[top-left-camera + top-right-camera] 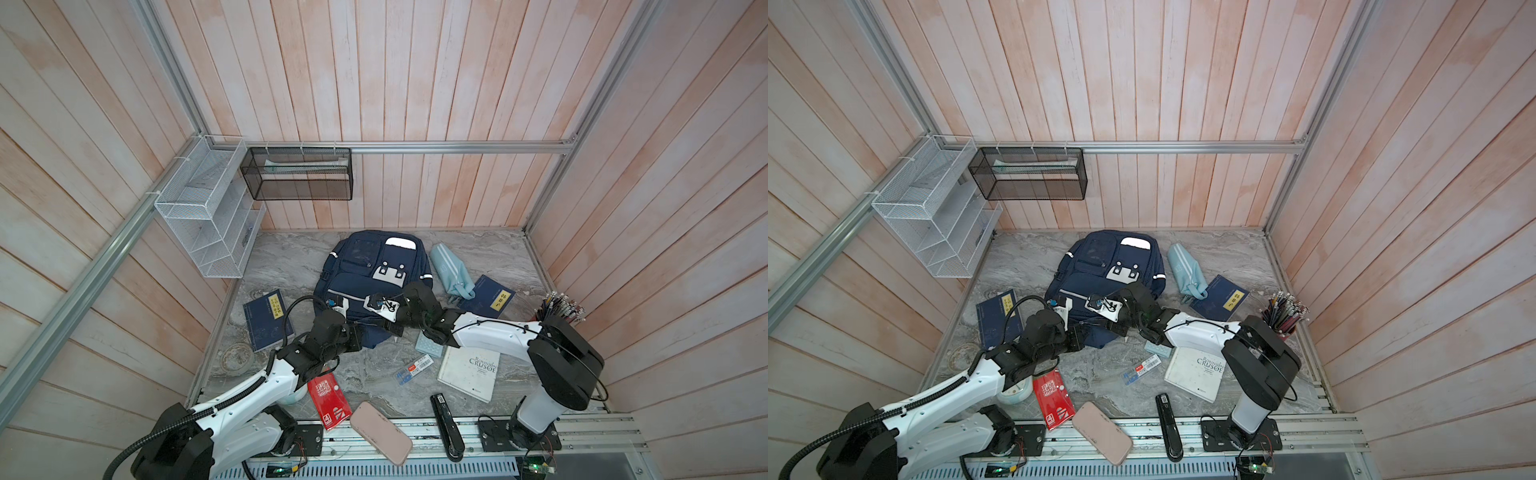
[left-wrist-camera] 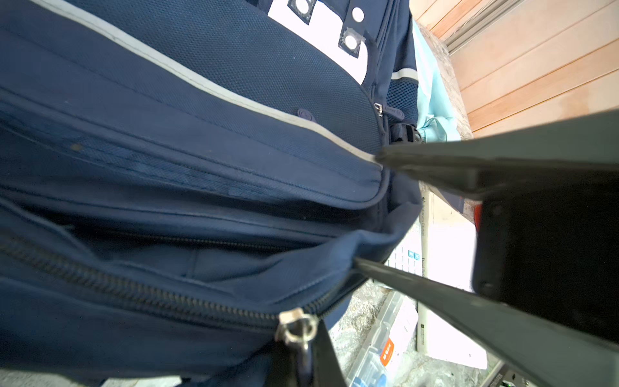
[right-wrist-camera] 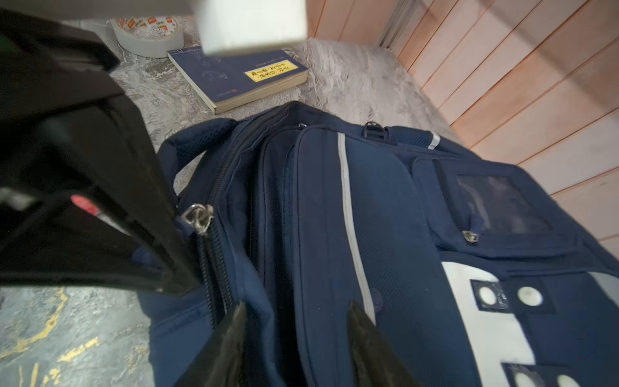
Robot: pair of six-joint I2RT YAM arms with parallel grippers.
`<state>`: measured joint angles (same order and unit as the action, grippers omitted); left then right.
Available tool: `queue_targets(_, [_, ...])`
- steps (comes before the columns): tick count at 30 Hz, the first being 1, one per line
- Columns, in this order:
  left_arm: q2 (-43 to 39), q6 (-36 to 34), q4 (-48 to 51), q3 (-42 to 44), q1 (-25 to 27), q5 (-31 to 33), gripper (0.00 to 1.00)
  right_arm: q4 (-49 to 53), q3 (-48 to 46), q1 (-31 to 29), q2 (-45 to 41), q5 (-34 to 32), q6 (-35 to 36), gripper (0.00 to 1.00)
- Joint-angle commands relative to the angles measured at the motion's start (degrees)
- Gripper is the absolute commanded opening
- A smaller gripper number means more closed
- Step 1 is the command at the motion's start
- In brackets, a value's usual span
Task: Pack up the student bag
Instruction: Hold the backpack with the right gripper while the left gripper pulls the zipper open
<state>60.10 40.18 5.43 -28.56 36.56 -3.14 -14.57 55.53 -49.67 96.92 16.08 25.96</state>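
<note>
The navy student bag (image 1: 365, 266) lies flat mid-table in both top views (image 1: 1100, 266), its zippered near edge toward the arms. My left gripper (image 1: 363, 334) is at that edge, and in the left wrist view it (image 2: 311, 338) is shut on the metal zipper pull (image 2: 296, 330). The right wrist view shows the same pull (image 3: 199, 216) at the left fingers' tip. My right gripper (image 1: 388, 328) hangs over the same edge. Its jaws (image 3: 296, 310) stand open, one finger by the zipper track, the other on the front pocket, a fold of bag fabric between them.
A light-blue pouch (image 1: 451, 270) and a blue book (image 1: 490, 297) lie right of the bag, another blue book (image 1: 268, 320) left. Nearer are a white book (image 1: 469, 372), small boxes (image 1: 413, 370), a red booklet (image 1: 328, 397), a pink case (image 1: 380, 432) and a black stapler (image 1: 444, 419); a pencil cup (image 1: 561, 311) stands at the far right.
</note>
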Motion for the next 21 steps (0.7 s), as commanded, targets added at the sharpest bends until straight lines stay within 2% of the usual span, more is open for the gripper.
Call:
queue_targets(1, [0.2,0.4,-6.4,-0.2,0.3,-0.5,0.00,2.6,2.8,0.0,3.0,3.9,-1.0,0.49])
queue_targets(2, [0.6,0.2,-6.3,-0.3,0.3,-0.5,0.00,2.8,3.4,0.0,4.2,4.0,-1.0,0.44])
queue_targets(3, [0.9,-0.4,-6.4,-0.5,0.3,-0.6,0.00,3.7,4.1,-0.1,5.5,3.7,-0.6,0.30])
queue_targets(4, [1.1,-1.0,-6.2,-0.8,0.3,-0.5,0.00,5.1,5.0,0.0,6.5,3.0,0.0,0.06])
queue_targets(5, [1.0,-1.5,-5.9,-1.1,0.2,0.1,0.00,6.9,5.8,0.0,7.3,2.1,0.4,0.00])
queue_targets(7, [0.4,-2.3,-4.9,-1.6,-1.4,0.6,0.00,9.6,5.9,0.0,7.5,1.2,0.9,0.00])
queue_targets(11, [-1.0,-3.4,-3.9,-1.1,-7.7,-3.1,0.00,9.4,1.9,0.0,4.0,0.6,-0.3,0.00])
queue_targets(16, [-2.3,-5.0,0.5,-1.9,-8.6,0.9,0.00,6.3,-4.4,2.4,-1.2,-3.7,-1.3,0.00])
queue_targets(21, [-1.4,-4.1,-0.4,-2.2,-7.8,-2.5,0.00,7.2,-3.4,1.6,-6.3,-1.6,-3.4,0.00])
